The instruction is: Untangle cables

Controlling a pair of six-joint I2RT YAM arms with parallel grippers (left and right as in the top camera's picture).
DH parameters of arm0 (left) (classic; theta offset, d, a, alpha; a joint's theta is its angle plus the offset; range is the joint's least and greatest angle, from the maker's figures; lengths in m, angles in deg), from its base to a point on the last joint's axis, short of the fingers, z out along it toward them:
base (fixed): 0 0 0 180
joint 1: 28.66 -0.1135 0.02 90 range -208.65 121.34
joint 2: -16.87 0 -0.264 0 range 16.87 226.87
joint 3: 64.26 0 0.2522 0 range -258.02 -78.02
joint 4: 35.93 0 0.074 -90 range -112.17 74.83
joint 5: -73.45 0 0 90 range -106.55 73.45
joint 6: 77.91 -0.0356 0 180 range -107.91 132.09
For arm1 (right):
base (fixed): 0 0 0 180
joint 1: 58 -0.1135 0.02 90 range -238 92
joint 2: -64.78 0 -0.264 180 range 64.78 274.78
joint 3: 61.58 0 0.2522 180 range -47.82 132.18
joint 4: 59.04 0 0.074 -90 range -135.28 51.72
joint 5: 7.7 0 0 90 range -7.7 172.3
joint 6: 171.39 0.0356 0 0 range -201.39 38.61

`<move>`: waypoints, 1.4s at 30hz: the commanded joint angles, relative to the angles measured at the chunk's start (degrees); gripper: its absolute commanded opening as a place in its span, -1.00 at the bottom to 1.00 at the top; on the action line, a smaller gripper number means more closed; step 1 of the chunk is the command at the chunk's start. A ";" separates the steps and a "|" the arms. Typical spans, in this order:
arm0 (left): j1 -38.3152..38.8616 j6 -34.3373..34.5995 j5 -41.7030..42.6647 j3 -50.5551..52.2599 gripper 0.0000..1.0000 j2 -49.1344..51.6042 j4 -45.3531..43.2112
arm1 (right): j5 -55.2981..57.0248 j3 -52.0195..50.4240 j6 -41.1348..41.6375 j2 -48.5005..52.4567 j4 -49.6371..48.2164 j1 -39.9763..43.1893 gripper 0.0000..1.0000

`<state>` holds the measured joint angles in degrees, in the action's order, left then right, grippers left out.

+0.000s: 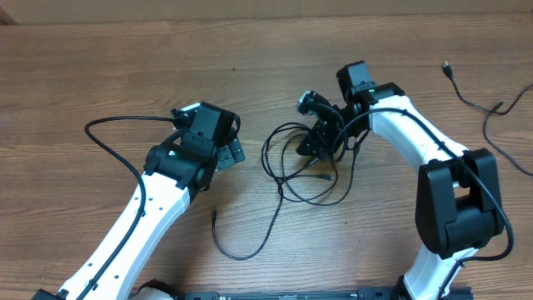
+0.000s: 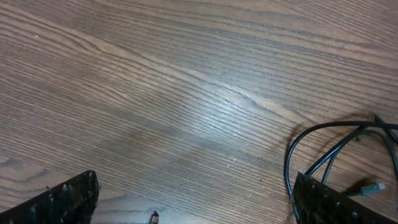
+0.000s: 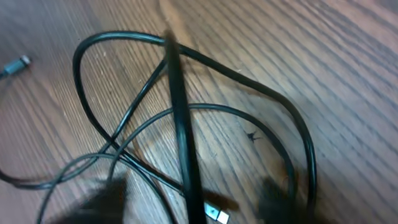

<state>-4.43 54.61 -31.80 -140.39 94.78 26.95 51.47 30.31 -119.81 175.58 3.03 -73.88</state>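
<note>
The cables (image 1: pixel 304 171) lie as a loose tangle of thin black loops on the wooden table, right of centre. My right gripper (image 1: pixel 319 142) hangs directly over the tangle's upper part. In the right wrist view its blurred fingers (image 3: pixel 102 199) stand apart, open, with one raised black cord (image 3: pixel 183 137) running between them and a silver plug (image 3: pixel 216 216) just below. My left gripper (image 1: pixel 231 152) sits left of the tangle, open and holding nothing (image 2: pixel 193 208). Cable loops (image 2: pixel 323 140) and a silver plug (image 2: pixel 373 188) show beside its right finger (image 2: pixel 329 202).
One cord trails from the tangle toward the front, ending in a small plug (image 1: pixel 214 215). A separate thin black cord (image 1: pixel 470 96) lies at the far right. The left arm's own thicker cable (image 1: pixel 117 137) arcs over the table on the left.
</note>
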 commanded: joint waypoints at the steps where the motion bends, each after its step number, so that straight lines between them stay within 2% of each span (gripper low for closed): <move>1: -0.24 0.79 -0.81 -1.09 0.99 0.00 -0.07 | 2.78 0.59 -0.61 -2.03 -0.15 -0.63 -0.58; 2: -0.24 0.79 -0.81 -1.09 0.99 0.00 -0.07 | 2.80 0.59 -0.17 -2.03 -0.20 -0.61 -0.92; 8: -0.24 0.79 -0.81 -1.09 0.99 0.00 -0.07 | 3.78 1.55 2.78 -2.05 0.28 -0.50 -0.93; 11: -0.24 0.79 -0.79 -1.09 0.99 0.00 -0.07 | 6.40 6.32 7.65 -2.27 4.26 -0.50 -0.93; 16: -0.24 0.79 -0.81 -1.09 0.99 0.00 -0.07 | 6.40 23.65 8.83 -2.82 17.77 -0.22 -0.93; 18: -0.24 0.79 -0.81 -1.09 0.99 0.00 -0.07 | 6.38 35.19 11.93 -2.82 23.30 -0.24 -0.92; 20: -0.24 0.79 -0.81 -1.09 0.99 0.00 -0.09 | 6.38 51.15 14.91 -2.86 27.96 -0.24 -0.93; 27: -0.24 0.79 -0.81 -1.09 0.99 0.00 -0.07 | 8.39 77.94 14.88 -2.97 29.24 -0.15 -0.93; 32: -0.24 0.79 -0.81 -1.09 0.99 0.00 -0.07 | 11.98 85.88 16.17 -3.39 29.18 -0.13 -0.93; 36: -0.24 0.79 -0.81 -1.09 0.99 0.00 -0.07 | 16.35 86.25 16.70 -3.78 26.18 -0.13 -0.93; 37: -0.24 0.79 -0.81 -1.09 0.99 0.00 -0.07 | 18.03 86.25 18.99 -3.76 24.57 -0.13 -0.93; 42: -0.24 0.79 -0.81 -1.09 0.99 0.00 -0.09 | 17.27 86.27 22.38 -5.05 18.86 -0.15 -0.93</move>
<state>-4.43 54.61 -31.82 -140.44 94.78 26.95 67.69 115.57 -99.59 172.39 23.29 -74.12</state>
